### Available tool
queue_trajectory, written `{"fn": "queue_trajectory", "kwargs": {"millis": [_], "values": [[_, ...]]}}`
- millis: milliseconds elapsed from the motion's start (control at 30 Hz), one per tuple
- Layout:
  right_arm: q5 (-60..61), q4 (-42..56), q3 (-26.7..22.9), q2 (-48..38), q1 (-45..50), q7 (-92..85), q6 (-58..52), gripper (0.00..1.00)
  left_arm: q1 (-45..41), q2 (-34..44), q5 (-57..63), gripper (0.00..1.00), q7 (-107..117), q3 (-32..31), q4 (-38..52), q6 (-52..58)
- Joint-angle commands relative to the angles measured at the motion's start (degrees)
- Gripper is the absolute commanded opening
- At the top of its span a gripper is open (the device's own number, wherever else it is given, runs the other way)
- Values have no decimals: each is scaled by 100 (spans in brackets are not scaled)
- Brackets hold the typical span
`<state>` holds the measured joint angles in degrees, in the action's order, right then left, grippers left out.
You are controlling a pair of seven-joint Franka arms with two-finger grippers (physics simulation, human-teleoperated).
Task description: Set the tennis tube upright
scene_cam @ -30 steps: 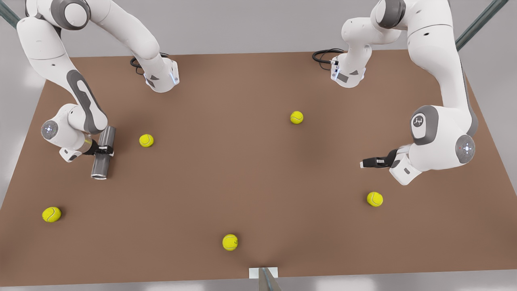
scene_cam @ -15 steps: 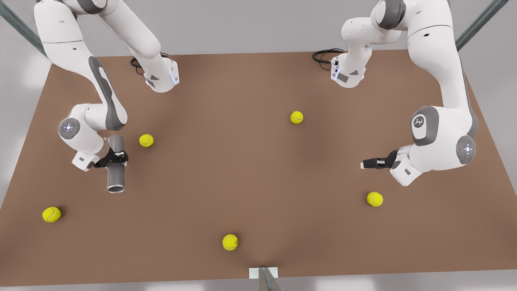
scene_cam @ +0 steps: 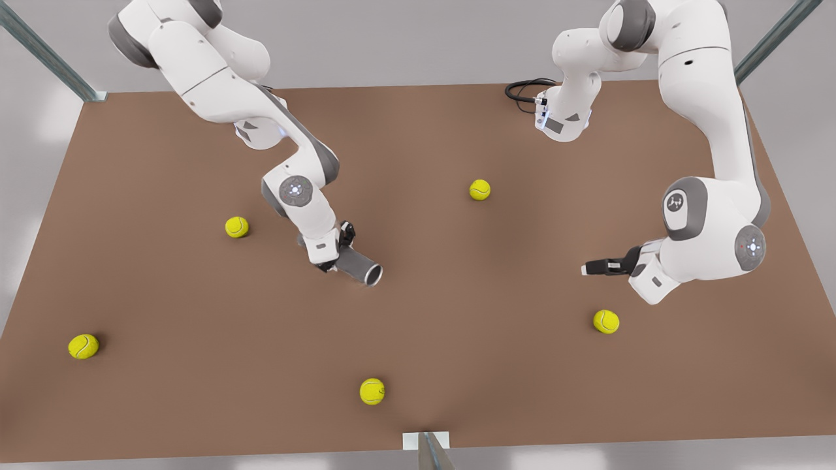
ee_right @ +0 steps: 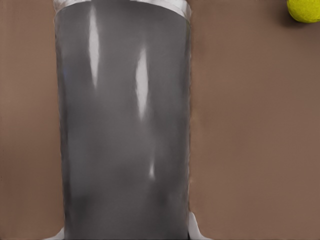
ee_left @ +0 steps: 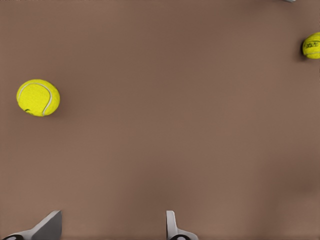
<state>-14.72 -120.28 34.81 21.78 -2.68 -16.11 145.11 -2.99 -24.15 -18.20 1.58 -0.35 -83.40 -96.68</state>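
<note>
The tennis tube (scene_cam: 358, 266) is a dark-grey cylinder with a silver rim, tilted over the middle-left of the brown table (scene_cam: 418, 313); its rim points to the front view's right and toward the table's near edge. My right gripper (scene_cam: 342, 250) is shut on the tube's middle. In the right wrist view the tube (ee_right: 124, 125) runs lengthwise between the fingertips (ee_right: 196, 231). My left gripper (scene_cam: 590, 266) hangs over the table on the front view's right, open with nothing in it; the left wrist view shows this gripper (ee_left: 111, 227) above bare table.
Several yellow tennis balls lie scattered: one (scene_cam: 236, 226) left of the tube, one (scene_cam: 479, 189) farther back, one (scene_cam: 606, 321) near the left gripper, one (scene_cam: 371, 391) at the near edge. Two balls (ee_left: 38, 97) (ee_left: 312, 45) show in the left wrist view.
The right arm has swung the tube from the front view's left side toward the table's middle, turning its rim to the right. The left arm has stayed put.
</note>
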Motion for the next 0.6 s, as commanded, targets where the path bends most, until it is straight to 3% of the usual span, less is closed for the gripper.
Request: {"fn": "queue_trajectory", "kwargs": {"millis": [0,67,200,267,367,433,533,567], "values": [[-31,57,0,54,39,-181,-1,74,0,-20,-8,99,1,0,8,0],[-40,171,0,204,223,-1262,87,74,0,-37,-17,99,1,0,17,-210],[-5,575,-765,573,1401,-3539,755,74,44,-90,-526,99,-8,0,17,-264],[-5,988,-1292,907,2007,-3662,861,74,44,-195,-940,99,1,-9,8,-246],[30,1200,-1617,1118,2306,-3601,790,74,-9,-187,-1160,99,106,-9,-54,-176],[610,1428,-2329,1241,3017,-3461,606,74,-53,-169,-1405,99,193,-18,-132,-185],[760,1683,-2628,1425,3423,-3091,360,74,-35,68,-2065,99,396,-211,-598,-263],[901,1806,-2707,1513,3511,-3091,351,98,-53,217,-2398,99,396,-237,-896,-491]]}}
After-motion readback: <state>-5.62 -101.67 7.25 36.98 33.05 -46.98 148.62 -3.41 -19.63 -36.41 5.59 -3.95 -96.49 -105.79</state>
